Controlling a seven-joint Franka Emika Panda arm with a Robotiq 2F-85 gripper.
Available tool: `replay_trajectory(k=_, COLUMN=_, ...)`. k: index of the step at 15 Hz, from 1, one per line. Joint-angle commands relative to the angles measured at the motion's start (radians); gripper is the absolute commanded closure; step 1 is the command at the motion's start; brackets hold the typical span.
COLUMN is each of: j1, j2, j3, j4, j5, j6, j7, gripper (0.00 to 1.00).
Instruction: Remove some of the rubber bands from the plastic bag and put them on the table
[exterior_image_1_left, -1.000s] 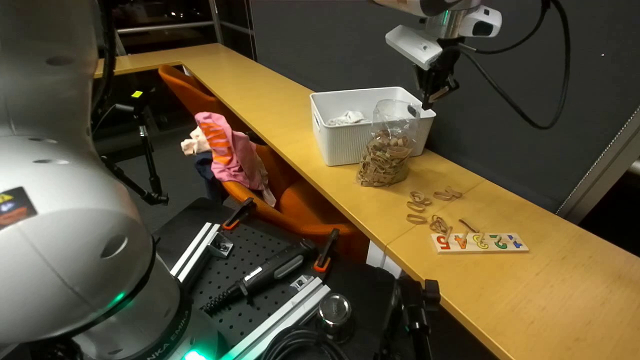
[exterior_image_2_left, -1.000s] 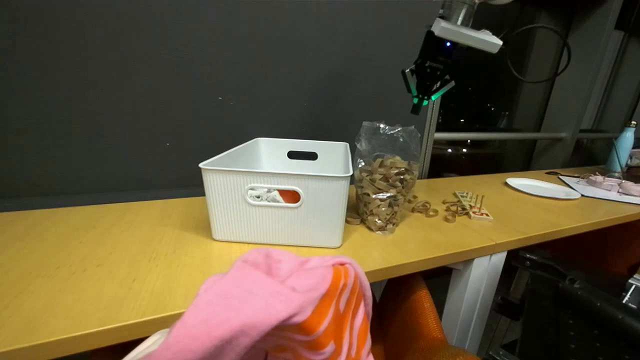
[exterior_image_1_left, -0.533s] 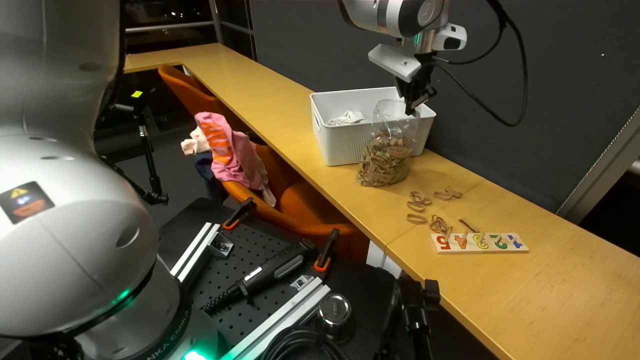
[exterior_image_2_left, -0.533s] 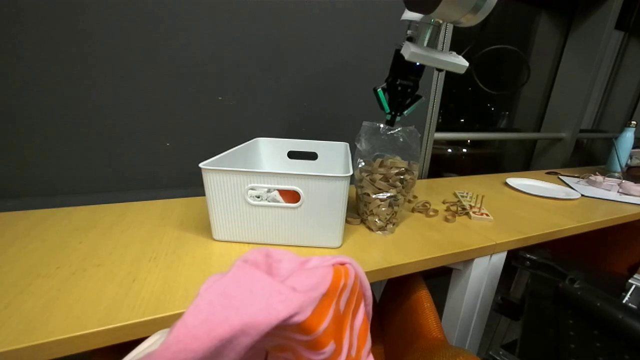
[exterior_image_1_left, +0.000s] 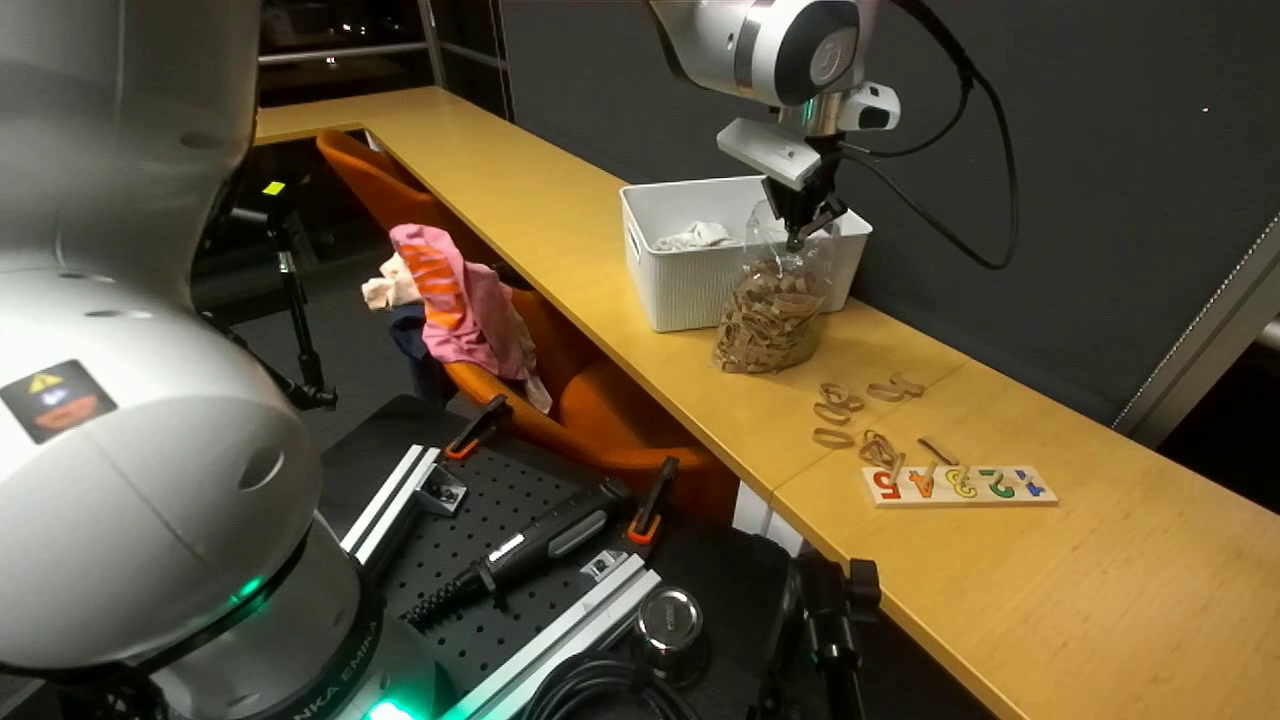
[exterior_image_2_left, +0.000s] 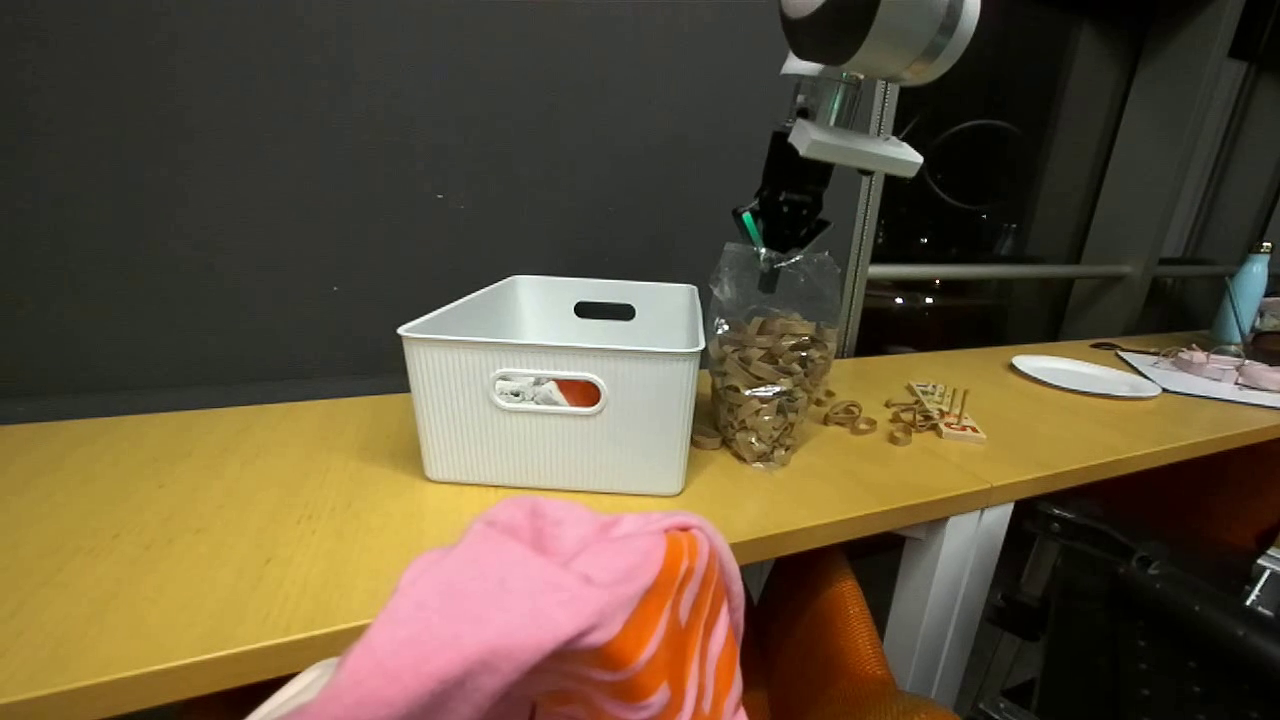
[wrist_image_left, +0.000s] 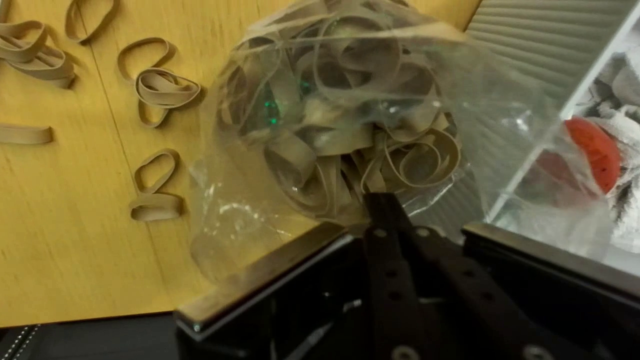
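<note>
The clear plastic bag (exterior_image_2_left: 815, 285) stands upright on the table, open at the top, beside the white bin. Its lower part is full of tan rubber bands (exterior_image_2_left: 765, 385). The bag also shows in an exterior view (exterior_image_1_left: 822, 265) and in the wrist view (wrist_image_left: 215, 235). My gripper (exterior_image_2_left: 768, 280) points down into the bag's mouth. Its fingertips show through the clear plastic, a little above the bands. In the wrist view the fingertips (wrist_image_left: 382, 202) are together with nothing seen between them. Several loose rubber bands (exterior_image_1_left: 833, 438) lie on the table and show in the wrist view (wrist_image_left: 157, 207).
The white bin (exterior_image_2_left: 540, 450) stands right beside the bag, with cloth inside. A wooden number board (exterior_image_1_left: 960, 487) with pegs lies past the loose bands. A pink cloth (exterior_image_1_left: 460, 290) hangs over an orange chair at the table's edge. A white plate (exterior_image_2_left: 1085, 376) lies farther along.
My gripper has moved from above and beside the bag over to its opening and down, so its fingertips are now below the bag's rim. The bag and loose bands look unchanged.
</note>
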Motion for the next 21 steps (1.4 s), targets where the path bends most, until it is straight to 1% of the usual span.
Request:
replay_trajectory(k=1, j1=-0.011, j2=0.014, j3=0.012, j4=0.002, j5=-0.004, j6=-0.016, j7=-0.015, gripper=1.00)
replay_trajectory(k=2, j1=-0.013, j2=0.024, j3=0.014, j4=0.010, j5=-0.002, j6=-0.021, j7=-0.019, gripper=1.00)
replay_trajectory(k=3, j1=-0.015, j2=0.033, j3=0.017, j4=0.017, j5=0.002, j6=-0.028, j7=-0.024, gripper=0.74)
replay_trajectory(k=4, j1=-0.013, j2=0.039, j3=0.020, j4=0.021, j5=0.002, j6=-0.035, j7=-0.025, gripper=0.72)
replay_trajectory(k=5, j1=-0.005, j2=0.042, j3=0.020, j4=0.017, j5=-0.004, j6=-0.037, j7=-0.017, gripper=0.66)
replay_trajectory(k=6, j1=0.002, j2=0.045, j3=0.018, j4=0.016, j5=-0.011, j6=-0.040, j7=-0.006, gripper=0.58)
replay_trajectory(k=8, j1=0.005, j2=0.056, j3=0.022, j4=0.021, j5=-0.008, j6=-0.048, j7=-0.004, gripper=0.45)
replay_trajectory(k=9, j1=-0.002, j2=0.072, j3=0.028, j4=0.038, j5=-0.001, j6=-0.064, j7=-0.016, gripper=0.37)
replay_trajectory(k=10, j1=-0.014, j2=0.099, j3=0.034, j4=0.073, j5=0.009, j6=-0.094, j7=-0.026, gripper=0.31)
replay_trajectory(k=12, j1=-0.024, j2=0.120, j3=0.035, j4=0.099, j5=0.017, j6=-0.133, j7=-0.025, gripper=0.16)
replay_trajectory(k=14, j1=-0.025, j2=0.109, j3=0.029, j4=0.081, j5=0.015, j6=-0.133, j7=-0.015, gripper=0.01)
replay_trajectory(k=15, j1=-0.028, j2=0.112, j3=0.029, j4=0.080, j5=0.015, j6=-0.136, j7=-0.013, gripper=0.00)
replay_trajectory(k=20, j1=-0.050, j2=0.171, j3=0.035, j4=0.151, j5=0.020, j6=-0.196, j7=-0.029, gripper=0.00)
replay_trajectory(k=21, j1=-0.054, j2=0.184, j3=0.037, j4=0.165, j5=0.023, j6=-0.208, j7=-0.031, gripper=0.03)
